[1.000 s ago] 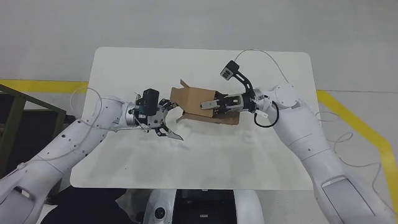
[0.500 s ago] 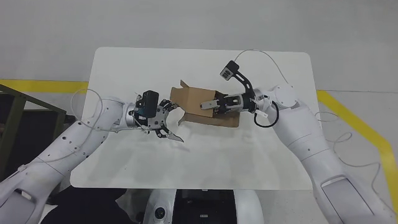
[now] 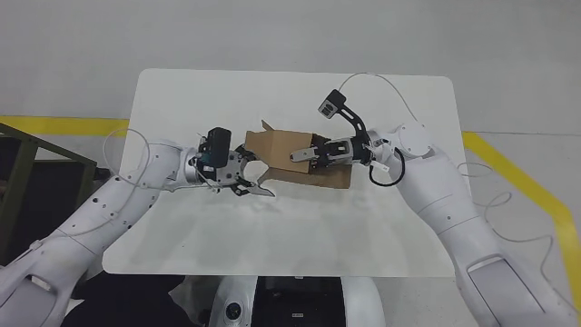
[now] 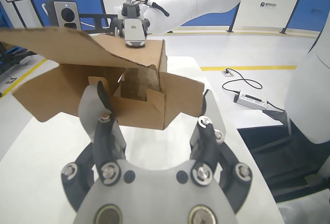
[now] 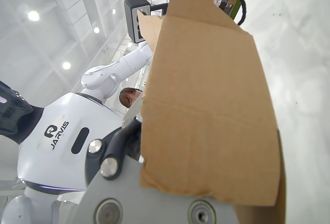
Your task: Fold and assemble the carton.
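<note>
A brown cardboard carton (image 3: 289,149) is held up on its side above mid-table, its open end with loose flaps toward my left gripper (image 3: 255,179). That gripper (image 4: 152,100) is open, its fingers (image 4: 96,96) straddling a side flap of the carton (image 4: 139,60); one flap sticks up and out above them. My right gripper (image 3: 303,154) is shut on the carton's upper panel at the far end, and in the left wrist view this right gripper (image 4: 133,40) rests on top of that panel. In the right wrist view the panel (image 5: 206,106) hides most of the fingers (image 5: 123,132).
The white table (image 3: 381,227) has free room in front of and behind the carton. A dark frame (image 3: 20,168) stands off the table's left side. A power brick with a cable (image 4: 249,101) lies on the floor beyond the table edge.
My left gripper has closed a little at the carton's open end, with its fingers still at the flaps. The right gripper has kept its hold, and the carton shifted slightly left.
</note>
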